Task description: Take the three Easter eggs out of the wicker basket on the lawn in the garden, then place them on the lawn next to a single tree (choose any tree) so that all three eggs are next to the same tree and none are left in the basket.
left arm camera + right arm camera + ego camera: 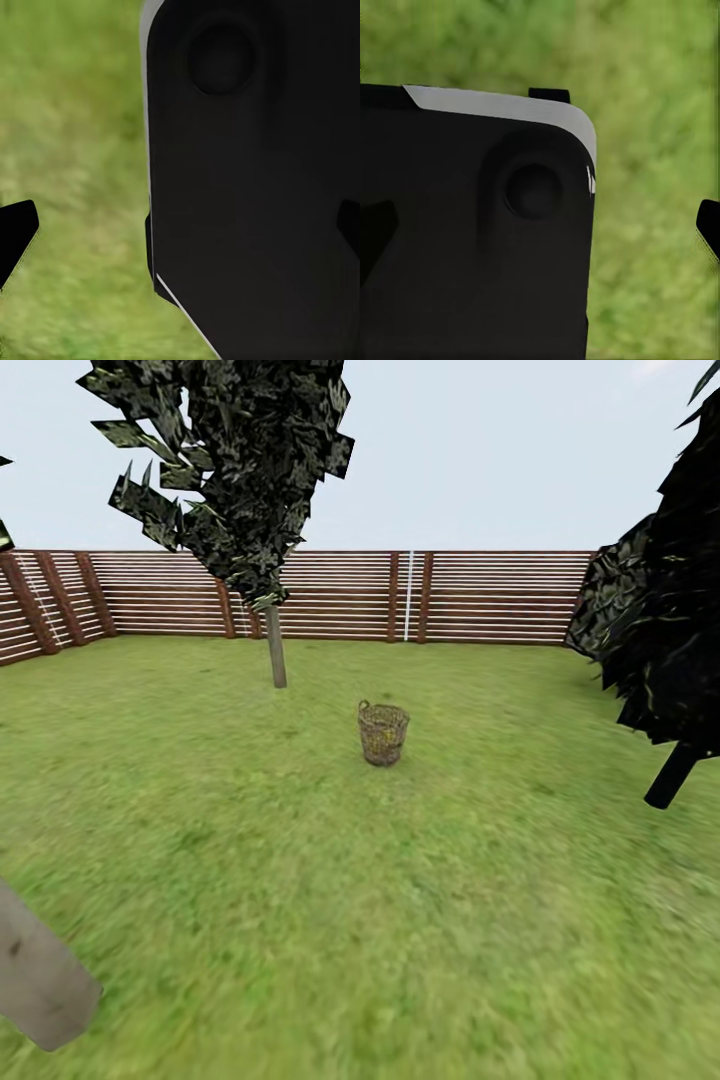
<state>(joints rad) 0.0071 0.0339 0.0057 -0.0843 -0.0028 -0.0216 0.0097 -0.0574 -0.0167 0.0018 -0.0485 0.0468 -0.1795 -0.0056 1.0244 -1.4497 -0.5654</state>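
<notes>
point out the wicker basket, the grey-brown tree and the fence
wicker basket (383,735), head view, middle of its woven side
tree (276,650), head view, its grey-brown trunk
fence (500,598), head view, the horizontal slats

The lawn (300,880) is mottled green with yellowish patches. On it, the wicker basket (383,734) is brown open weave with a yellow tint showing through its sides. Beyond the basket, the tree (276,650) has a grey-brown trunk and dark foliage blotched pale green. The fence (480,598) behind it is reddish-brown slats with pale gaps. Well to the basket's side, a near-black tree (665,620) has a black trunk.
</notes>
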